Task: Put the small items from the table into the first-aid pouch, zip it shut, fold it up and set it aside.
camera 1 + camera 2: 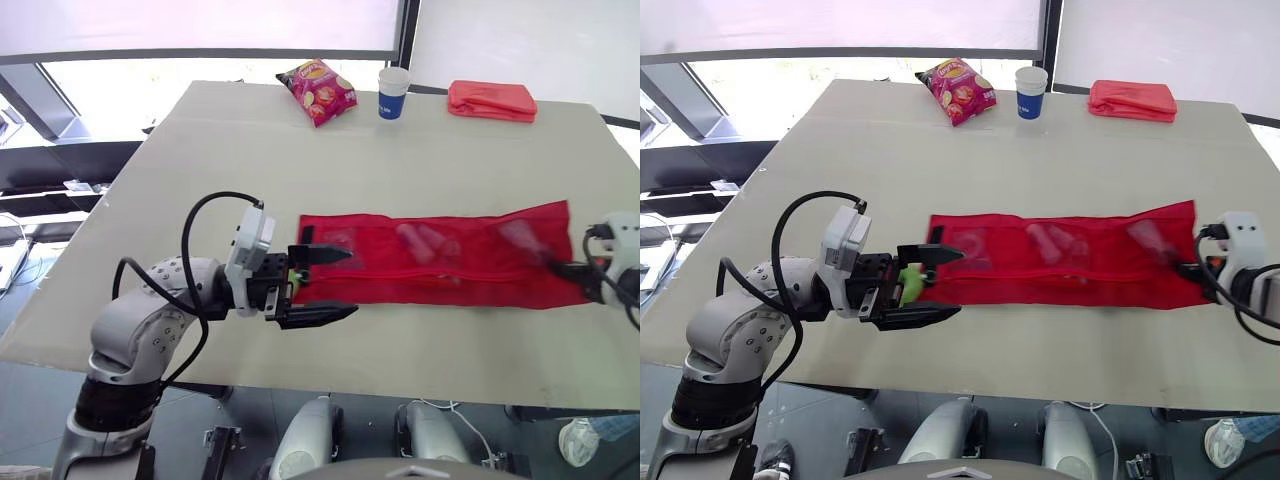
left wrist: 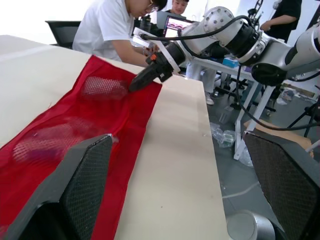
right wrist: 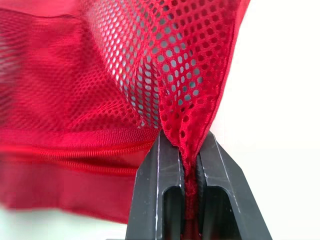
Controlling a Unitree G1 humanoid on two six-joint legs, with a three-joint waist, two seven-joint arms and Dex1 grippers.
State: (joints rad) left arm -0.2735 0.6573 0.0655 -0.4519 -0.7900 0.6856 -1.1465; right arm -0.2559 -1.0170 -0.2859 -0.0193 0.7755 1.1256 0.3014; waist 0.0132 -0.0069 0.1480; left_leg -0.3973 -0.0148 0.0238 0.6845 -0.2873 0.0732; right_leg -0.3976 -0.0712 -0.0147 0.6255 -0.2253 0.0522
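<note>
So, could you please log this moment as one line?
pouch: flat, items inside | left pincer: open at left end | right pincer: shut on right end

Both head views look forward and down from above the robot's arms and take in the whole counter [image 1: 200,160] to its far edge. They share nearly the same scene, slightly offset sideways. The left wrist view sits low over the counter, between the spread fingers of the left pincer [image 2: 177,137]. It looks along the red pouch [image 2: 100,115] to the right pincer [image 2: 134,86] at its far end, with a person [image 2: 107,25] beyond. The right wrist view is pressed close to the pouch's mesh, which is clamped between its own fingers.
</note>
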